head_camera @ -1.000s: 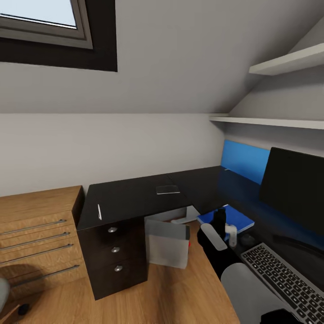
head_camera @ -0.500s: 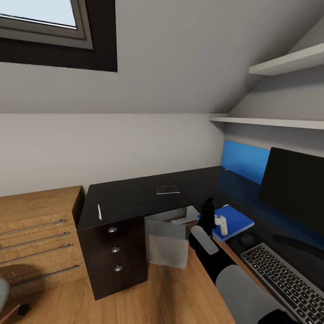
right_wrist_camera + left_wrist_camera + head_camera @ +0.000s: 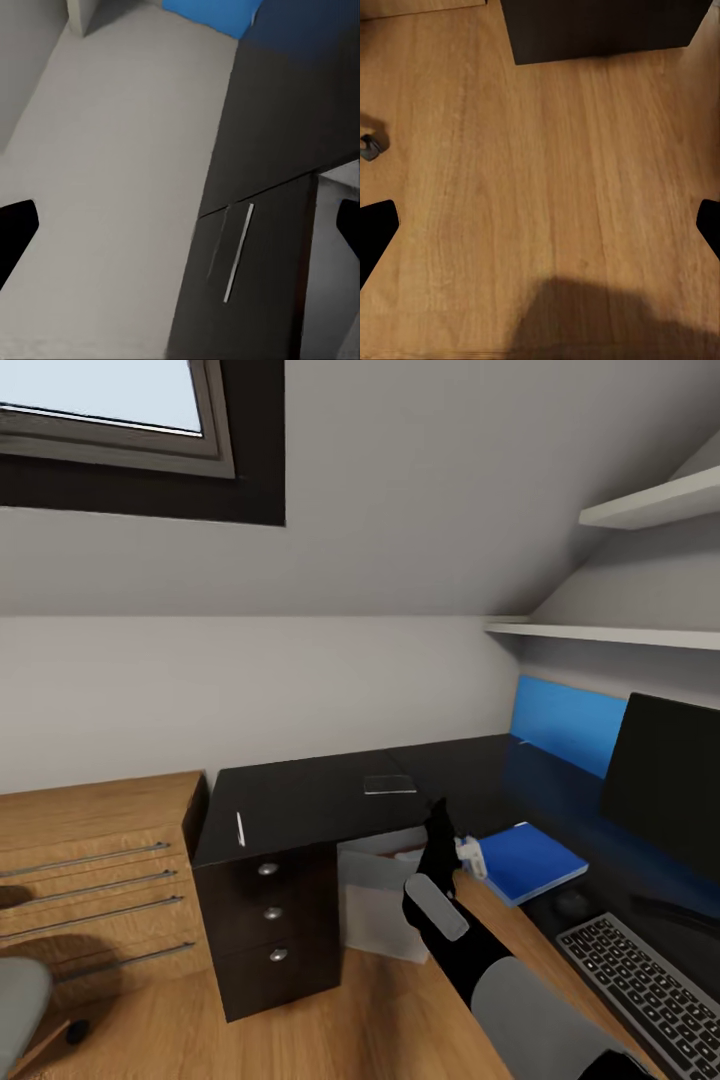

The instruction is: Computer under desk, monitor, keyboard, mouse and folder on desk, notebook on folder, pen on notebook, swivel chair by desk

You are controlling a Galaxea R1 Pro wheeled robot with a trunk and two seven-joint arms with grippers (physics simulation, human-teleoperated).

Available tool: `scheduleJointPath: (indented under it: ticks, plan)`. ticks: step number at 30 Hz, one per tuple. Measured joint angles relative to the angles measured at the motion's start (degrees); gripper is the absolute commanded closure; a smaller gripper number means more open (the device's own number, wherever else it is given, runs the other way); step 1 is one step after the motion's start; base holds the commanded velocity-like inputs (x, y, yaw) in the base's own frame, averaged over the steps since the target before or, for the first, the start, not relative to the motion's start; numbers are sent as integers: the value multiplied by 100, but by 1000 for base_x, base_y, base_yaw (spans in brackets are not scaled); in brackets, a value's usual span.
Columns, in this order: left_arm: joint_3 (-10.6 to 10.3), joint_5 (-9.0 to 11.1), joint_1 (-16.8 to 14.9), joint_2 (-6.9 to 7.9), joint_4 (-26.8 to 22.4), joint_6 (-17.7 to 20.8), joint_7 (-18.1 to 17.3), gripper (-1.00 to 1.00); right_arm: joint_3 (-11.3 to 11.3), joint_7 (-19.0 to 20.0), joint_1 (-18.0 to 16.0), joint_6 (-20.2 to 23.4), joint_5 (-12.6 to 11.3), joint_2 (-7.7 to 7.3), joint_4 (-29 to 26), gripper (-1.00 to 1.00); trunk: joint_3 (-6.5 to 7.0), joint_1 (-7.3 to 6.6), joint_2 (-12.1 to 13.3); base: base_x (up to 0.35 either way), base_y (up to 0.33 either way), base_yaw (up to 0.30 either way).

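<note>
The glossy black desk (image 3: pixel 300 805) wraps the corner. On its left wing lie the thin pale pen (image 3: pixel 240 828) and a flat dark notebook (image 3: pixel 390 784). The blue folder (image 3: pixel 530 860), dark mouse (image 3: pixel 572 902), grey keyboard (image 3: pixel 650 995) and black monitor (image 3: pixel 665 785) sit on the right wing. Below the desk stands the grey computer (image 3: pixel 385 900). My right gripper (image 3: pixel 438 825) hangs open and empty in front of the desk edge, just left of the folder. Its wrist view looks at the notebook. The left gripper (image 3: pixel 540 225) is open over bare floor. The swivel chair seat (image 3: pixel 20 1000) shows at the lower left.
A light wooden dresser (image 3: pixel 90 880) with bar handles adjoins the desk's black drawer unit (image 3: pixel 270 910). White shelves (image 3: pixel 640 510) hang at the upper right and a blue panel (image 3: pixel 565 720) backs the desk. A chair caster (image 3: pixel 369 148) rests on the wooden floor (image 3: pixel 547 165).
My right arm has lifted off the blue folder and swung left toward the desk's left wing. The camera has turned slightly left, so the whole scene sits further right.
</note>
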Motion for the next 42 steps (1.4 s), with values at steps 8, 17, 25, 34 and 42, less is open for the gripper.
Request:
scheduleJointPath:
  ticks: [8,17,25,34,42]
  plan:
    - [-4,8,0,7,79,0,-8,-100,465,-58,-1,89,13,-18,13,-100,35,0,0,0,0,246]
    - [-4,7,0,5,86,0,-11,-100,486,-454,-2,983,159,-63,-10,-100,52,0,0,0,0,276]
    - [-8,-3,0,-4,75,-22,-23,-100,484,-1164,-3,1901,805,-97,-198,-100,55,0,0,0,0,287]
    - [-20,-5,0,-14,37,-54,-53,-100,510,-1984,11,2966,1226,-431,-1044,-100,55,0,0,0,0,289]
    - [2,24,10,-173,-1972,914,-272,-100,477,-2163,46,4149,1317,-1096,-1764,-100,56,0,0,0,0,127]
